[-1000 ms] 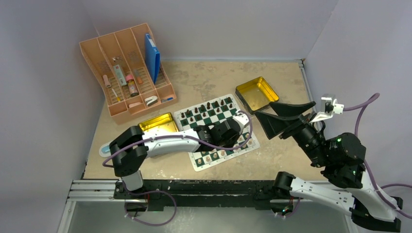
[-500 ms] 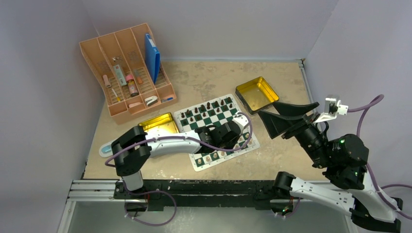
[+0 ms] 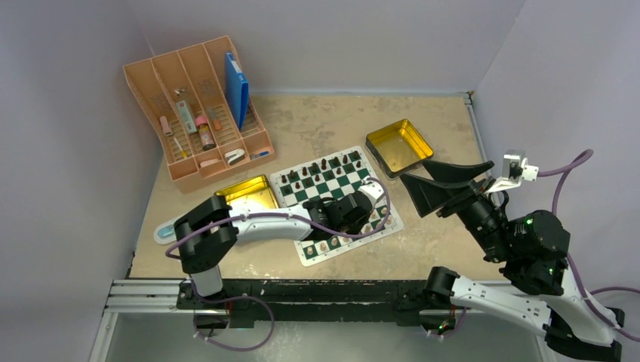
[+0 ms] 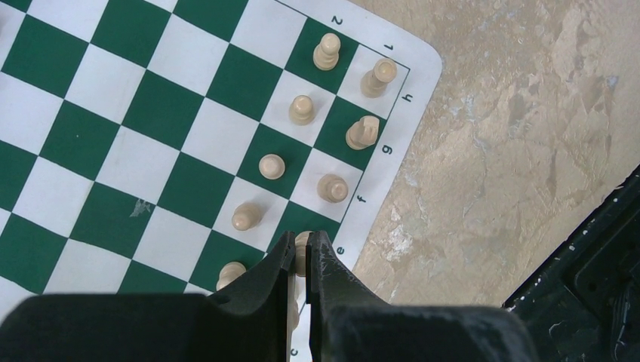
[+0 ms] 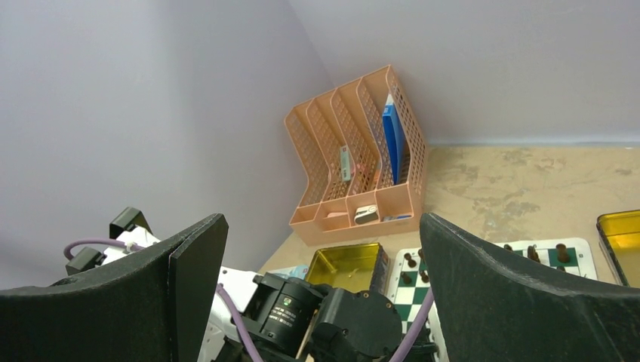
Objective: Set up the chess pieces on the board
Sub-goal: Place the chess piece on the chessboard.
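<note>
The green and white board (image 3: 336, 202) lies mid-table; its near right corner fills the left wrist view (image 4: 113, 136). Several tan chess pieces (image 4: 303, 109) stand along the near ranks. My left gripper (image 4: 302, 260) is shut on a tan chess piece (image 4: 303, 243) over the e-file edge square. Its arm lies across the board in the top view (image 3: 361, 211). Dark brown chessmen (image 3: 324, 164) stand on the far ranks. My right gripper (image 3: 441, 185) is open and empty, raised to the right of the board.
A gold tin (image 3: 398, 146) sits behind the board at the right, another gold tin (image 3: 246, 192) at its left. A salmon divided organiser (image 3: 198, 105) with small items stands at the back left. Bare tabletop (image 4: 513, 128) lies right of the board.
My left gripper has shifted slightly along the board's near right part. The right arm has moved only slightly.
</note>
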You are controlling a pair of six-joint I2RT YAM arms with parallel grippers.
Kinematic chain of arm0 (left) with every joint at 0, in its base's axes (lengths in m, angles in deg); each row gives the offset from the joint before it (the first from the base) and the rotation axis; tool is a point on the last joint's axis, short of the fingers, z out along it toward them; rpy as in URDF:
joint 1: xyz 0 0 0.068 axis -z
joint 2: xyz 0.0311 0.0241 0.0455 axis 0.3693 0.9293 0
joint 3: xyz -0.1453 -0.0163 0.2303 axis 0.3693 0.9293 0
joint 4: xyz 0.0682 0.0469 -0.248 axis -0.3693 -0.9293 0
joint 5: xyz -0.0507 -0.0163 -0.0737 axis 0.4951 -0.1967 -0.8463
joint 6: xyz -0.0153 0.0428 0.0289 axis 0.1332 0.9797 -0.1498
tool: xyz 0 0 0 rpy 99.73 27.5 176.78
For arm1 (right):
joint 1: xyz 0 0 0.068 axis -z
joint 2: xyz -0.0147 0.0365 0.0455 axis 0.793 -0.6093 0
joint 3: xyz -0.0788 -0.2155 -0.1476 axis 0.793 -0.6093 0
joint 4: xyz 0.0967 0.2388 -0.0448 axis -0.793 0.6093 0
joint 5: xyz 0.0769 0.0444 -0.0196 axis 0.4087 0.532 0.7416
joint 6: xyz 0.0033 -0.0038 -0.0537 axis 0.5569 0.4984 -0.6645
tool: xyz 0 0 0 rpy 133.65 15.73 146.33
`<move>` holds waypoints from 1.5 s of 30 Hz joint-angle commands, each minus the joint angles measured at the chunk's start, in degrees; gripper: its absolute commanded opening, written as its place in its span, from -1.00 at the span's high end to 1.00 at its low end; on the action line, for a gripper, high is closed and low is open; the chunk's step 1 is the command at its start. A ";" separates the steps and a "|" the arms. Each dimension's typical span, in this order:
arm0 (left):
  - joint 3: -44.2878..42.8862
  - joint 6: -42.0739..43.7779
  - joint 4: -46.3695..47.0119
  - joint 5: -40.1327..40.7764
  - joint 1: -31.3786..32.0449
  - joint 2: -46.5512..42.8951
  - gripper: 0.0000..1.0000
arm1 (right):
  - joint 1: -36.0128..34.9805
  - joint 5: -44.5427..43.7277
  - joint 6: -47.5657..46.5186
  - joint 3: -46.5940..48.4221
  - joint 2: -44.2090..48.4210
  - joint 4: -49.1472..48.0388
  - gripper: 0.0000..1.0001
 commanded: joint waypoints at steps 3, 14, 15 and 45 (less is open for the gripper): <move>0.52 -0.68 3.18 0.62 0.46 0.68 1.00 | -0.16 -0.36 -0.76 -0.04 0.81 -3.24 -0.98; 0.81 -1.54 3.27 -0.85 0.57 2.90 1.00 | -0.16 0.77 -1.19 -1.65 3.22 -3.49 -0.98; 0.85 -1.54 2.90 -0.60 0.65 3.04 1.00 | -0.18 0.92 -1.34 -1.51 3.23 -3.34 -0.98; -9.95 -1.54 -8.35 3.57 1.47 3.30 0.38 | -0.11 1.65 -3.13 -2.15 2.47 -0.53 -0.98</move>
